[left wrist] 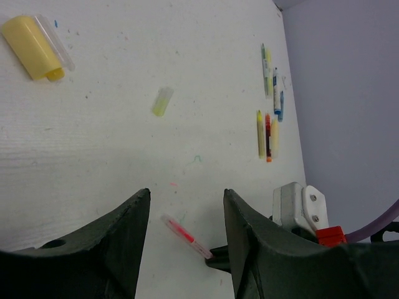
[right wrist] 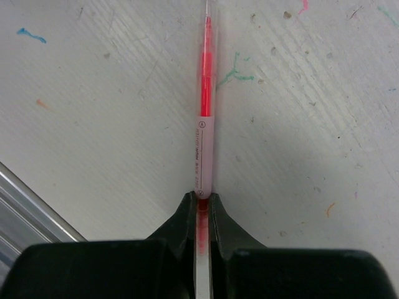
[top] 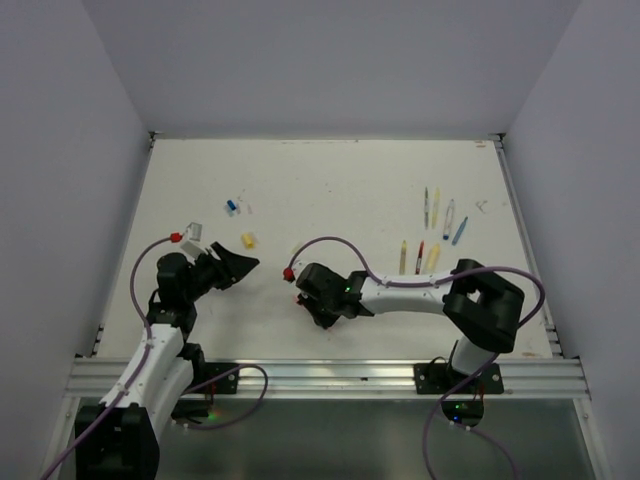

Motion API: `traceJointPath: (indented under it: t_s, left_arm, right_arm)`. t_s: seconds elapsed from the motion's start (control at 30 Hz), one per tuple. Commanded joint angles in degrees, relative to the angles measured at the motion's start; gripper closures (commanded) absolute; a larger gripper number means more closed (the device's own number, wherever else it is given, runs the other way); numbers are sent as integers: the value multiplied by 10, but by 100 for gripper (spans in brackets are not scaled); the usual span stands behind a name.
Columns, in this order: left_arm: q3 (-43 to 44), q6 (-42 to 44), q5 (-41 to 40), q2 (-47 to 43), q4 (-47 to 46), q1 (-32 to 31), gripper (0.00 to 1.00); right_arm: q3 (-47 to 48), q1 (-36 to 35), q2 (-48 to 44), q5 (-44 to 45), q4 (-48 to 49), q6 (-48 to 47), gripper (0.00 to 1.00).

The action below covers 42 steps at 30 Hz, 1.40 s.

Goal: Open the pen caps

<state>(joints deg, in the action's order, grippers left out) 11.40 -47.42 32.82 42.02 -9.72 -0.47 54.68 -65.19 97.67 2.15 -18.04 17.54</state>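
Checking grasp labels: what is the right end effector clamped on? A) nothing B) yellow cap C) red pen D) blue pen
C: the right wrist view shows the right end effector shut on one end of the red pen, which sticks out ahead over the table.

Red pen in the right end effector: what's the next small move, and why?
Probably bring the left end effector forward onto the red pen's free end and close. The right end effector is clamped on its other end; the left stands open, facing that free end.
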Motion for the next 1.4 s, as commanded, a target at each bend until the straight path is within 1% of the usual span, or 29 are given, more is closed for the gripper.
traceJointPath:
  t_s: [0.0,0.17,0.27,0.3,0.37,0.43,0.57,0.8,0.93,1.2,1.37]
  left_arm:
    - [-3,-6,7,4,-11,-3,46]
    - [-20,-30,30,9,-48,-3,46]
    - [-38,-64,57,19,-101,-4,46]
    - [-43,-72,63,27,-132,-5,46]
    - [-38,-74,66,38,-138,-8,46]
    - [-18,-60,53,49,-120,-28,46]
    - [-6,-72,9,60,-131,-75,46]
    - [-1,-87,-35,83,-164,-143,46]
    - [-1,-86,-55,99,-170,-163,46]
    - [7,-93,-70,133,-203,-193,45]
    - [8,-95,-80,137,-212,-208,45]
  right_arm:
    - [-41,-9,10,-6,31,27,100]
    - [-37,-9,-48,19,0,35,100]
    - [-35,-7,-103,46,-5,43,100]
    - [-35,-6,-130,51,-5,45,100]
    - [-34,7,-148,51,-2,43,100]
    - [-31,20,-159,36,-2,39,100]
    - [-30,44,-165,12,5,36,100]
    - [-55,51,-188,-20,38,53,100]
    - [-53,50,-190,-50,43,57,100]
    - [-41,50,-179,-73,58,67,100]
    - [-42,50,-166,-84,70,72,100]
